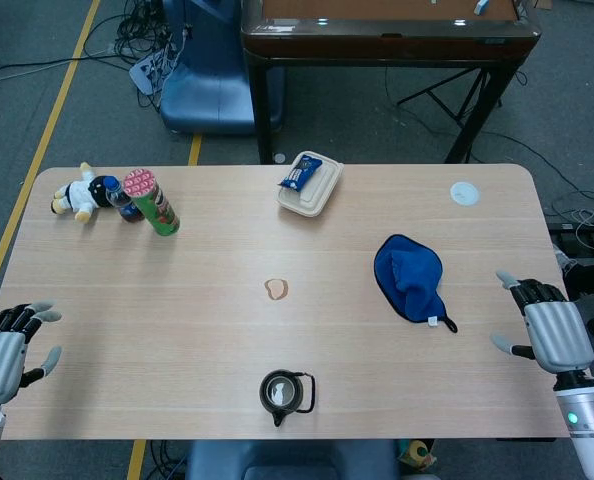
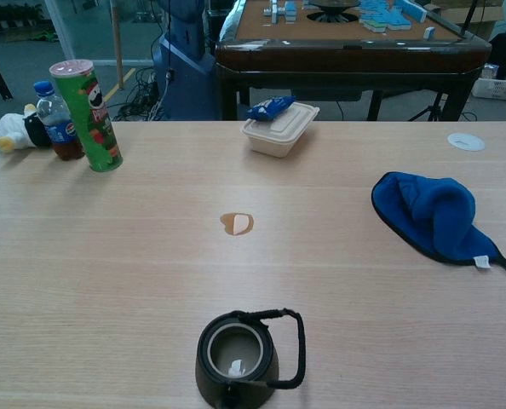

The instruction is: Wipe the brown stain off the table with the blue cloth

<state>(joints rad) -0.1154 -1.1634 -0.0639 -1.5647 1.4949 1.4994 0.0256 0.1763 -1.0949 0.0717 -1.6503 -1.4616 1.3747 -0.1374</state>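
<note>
Nothing wiped yet. Blue cloth [image 1: 410,277] lying bunched on the right side of the counter [image 1: 177,330], well apart from the brown stain [image 1: 276,289] in the middle. Right hand [image 1: 549,328] at the counter's right edge, fingers spread, holding nothing; left hand [image 1: 5,350] at the left edge, just as bare. Could grab only a loose fold and drop the cloth on the way. Could bump the black teapot [image 1: 285,394] near the stain and tip it. Could smear the stain wider.
</note>
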